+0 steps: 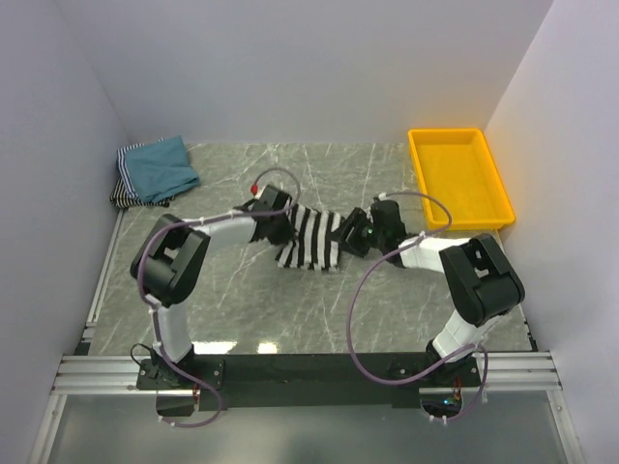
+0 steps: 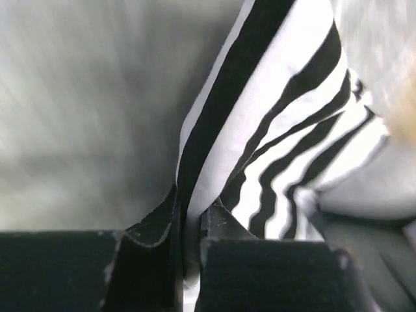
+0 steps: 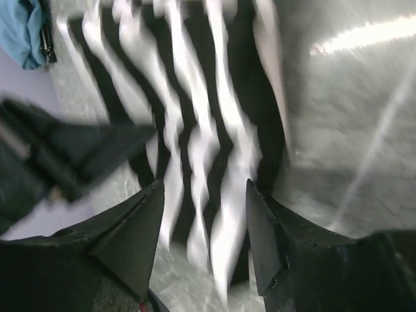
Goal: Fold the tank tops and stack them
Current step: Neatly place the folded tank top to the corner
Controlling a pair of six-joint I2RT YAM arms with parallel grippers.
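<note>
Grey marbled table inside white walls; striped tank top pinched by left gripper, right gripper spread over it.

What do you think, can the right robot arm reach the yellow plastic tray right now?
Probably yes. The yellow plastic tray sits on that arm's side, with only bare marble table between it and the right gripper, whose fingers look open at the black-and-white striped tank top.

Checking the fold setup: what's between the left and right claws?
The black-and-white striped tank top, spanning from the left claw to the right claw; the top view shows it.
</note>
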